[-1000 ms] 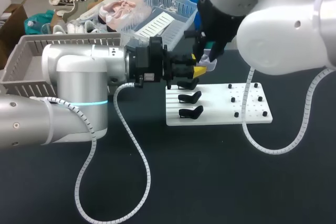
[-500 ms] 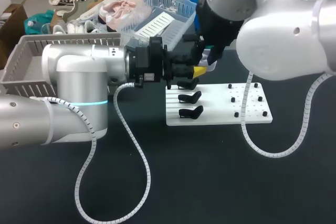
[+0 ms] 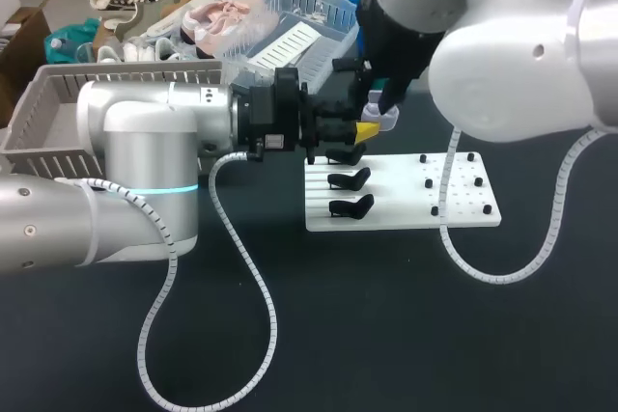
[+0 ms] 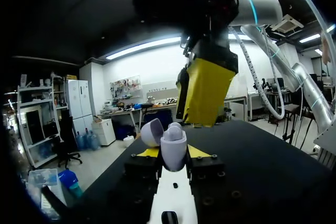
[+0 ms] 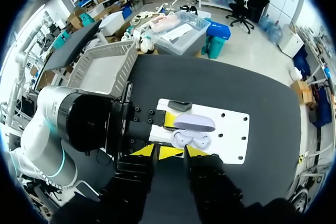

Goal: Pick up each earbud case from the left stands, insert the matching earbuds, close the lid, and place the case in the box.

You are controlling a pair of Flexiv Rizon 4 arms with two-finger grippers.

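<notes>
Lilac plastic sits in my left gripper (image 4: 173,152), which is clenched on the earbud case (image 4: 172,141) from both sides, its lid (image 4: 152,132) hinged open. Both earbuds (image 5: 182,139) look seated (the right wrist view shows them best). My right gripper (image 4: 206,88) hovers just above the case, fingers apart and empty. Insertion seems done; closing the lid and carrying the case to the box (image 3: 48,103) remain. All three stands (image 3: 350,178) on the white board (image 3: 463,214) are bare; what the box holds I cannot tell.
</notes>
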